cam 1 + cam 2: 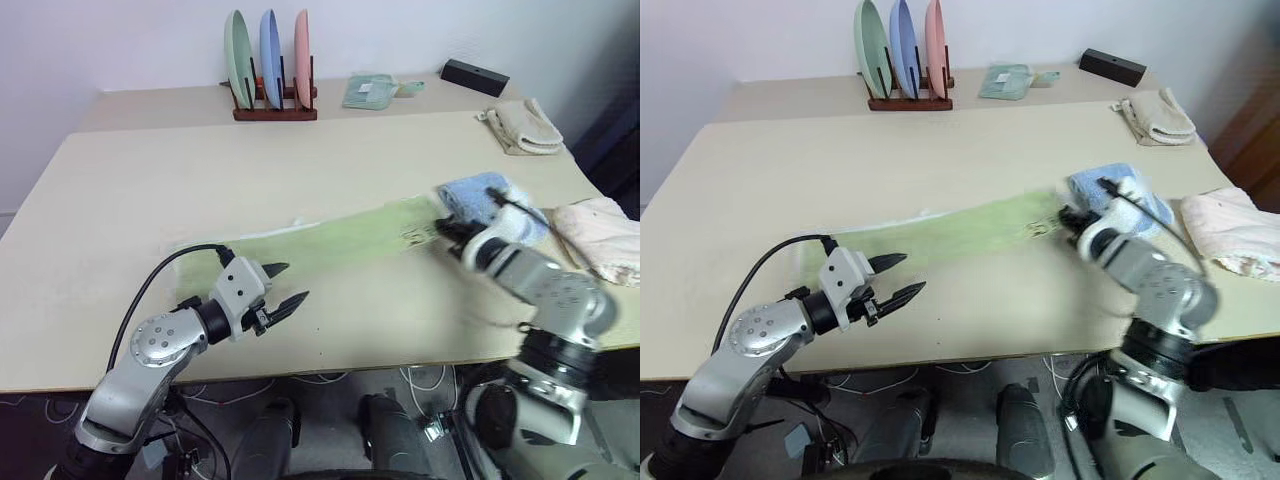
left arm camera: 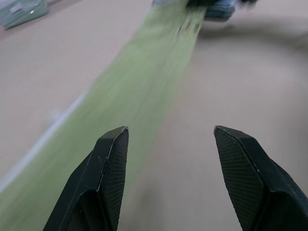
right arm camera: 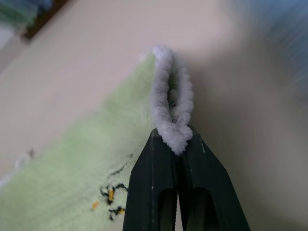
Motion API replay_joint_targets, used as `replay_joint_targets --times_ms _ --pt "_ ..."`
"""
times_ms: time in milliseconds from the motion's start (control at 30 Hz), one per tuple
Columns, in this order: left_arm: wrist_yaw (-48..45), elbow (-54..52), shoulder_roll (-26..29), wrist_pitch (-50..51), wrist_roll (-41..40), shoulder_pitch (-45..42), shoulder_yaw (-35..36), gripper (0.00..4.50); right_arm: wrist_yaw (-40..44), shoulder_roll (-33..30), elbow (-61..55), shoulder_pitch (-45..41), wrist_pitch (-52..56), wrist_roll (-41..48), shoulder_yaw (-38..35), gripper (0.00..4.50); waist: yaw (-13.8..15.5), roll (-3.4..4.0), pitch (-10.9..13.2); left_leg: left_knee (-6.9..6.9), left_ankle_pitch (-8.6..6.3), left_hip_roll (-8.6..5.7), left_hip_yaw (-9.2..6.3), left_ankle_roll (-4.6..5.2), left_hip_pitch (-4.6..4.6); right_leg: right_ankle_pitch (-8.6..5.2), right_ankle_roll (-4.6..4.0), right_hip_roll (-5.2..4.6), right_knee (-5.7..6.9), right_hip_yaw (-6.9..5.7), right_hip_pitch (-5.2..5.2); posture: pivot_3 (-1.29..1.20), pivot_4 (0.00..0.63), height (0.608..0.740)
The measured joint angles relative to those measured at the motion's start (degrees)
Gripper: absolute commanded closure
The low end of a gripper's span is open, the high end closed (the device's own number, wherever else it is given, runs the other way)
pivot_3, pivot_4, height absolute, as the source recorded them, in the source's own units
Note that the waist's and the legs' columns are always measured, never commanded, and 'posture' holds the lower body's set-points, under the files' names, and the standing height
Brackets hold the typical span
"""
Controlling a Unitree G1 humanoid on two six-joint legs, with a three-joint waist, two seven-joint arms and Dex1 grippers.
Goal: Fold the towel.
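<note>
While one green towel stretches, right tool pinching it, left tool open

A wide beige tabletop carries everything. Across its middle the light green towel lies stretched in a long band, running from about eight o'clock toward three. At its three o'clock end sits a light blue towel. A pale pink towel lies at the right edge, a cream towel at two o'clock, and a plate rack with three upright plates at twelve.
</note>
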Motion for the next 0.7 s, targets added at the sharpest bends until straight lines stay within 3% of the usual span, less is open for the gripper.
replay_joint_targets --times_ms 167,400,567,700 --pt "-0.62 2.32 -1.08 -1.25 0.71 -2.40 -0.97 1.62 7.17 -10.37 -4.70 2.90 -0.01 0.04 5.80 4.43 -0.68 0.01 -0.01 -0.02 -0.05 0.27 0.48 0.09 0.04 -0.01 0.00 0.08 0.00 0.02 0.00 0.00 0.150 0.740" --pt "-1.28 4.30 -1.80 -1.52 1.24 -3.89 -2.14 1.62 20.88 -23.57 -14.65 4.37 -10.95 -7.09 28.97 4.43 -0.08 -0.03 -0.02 0.06 -0.06 0.27 0.55 0.10 -0.03 -0.04 0.06 0.03 -0.03 -0.01 0.01 0.00 0.150 0.740" --pt "-1.20 4.15 -2.06 -1.53 1.81 -3.77 -2.13 1.62 25.23 -22.89 -14.78 3.67 -17.45 -13.53 42.76 4.43 0.09 -0.08 -0.01 0.06 -0.05 0.28 0.54 0.09 -0.04 -0.04 0.06 0.03 -0.04 -0.01 0.01 0.00 0.150 0.740" --pt "-0.49 3.42 -2.48 -1.24 1.98 -3.07 -2.21 1.62 24.95 -18.20 -10.83 1.18 -20.70 -19.37 49.61 4.43 0.07 -0.09 -0.01 0.05 -0.05 0.28 0.53 0.09 -0.04 -0.03 0.05 0.03 -0.05 -0.01 0.01 0.00 0.150 0.740"
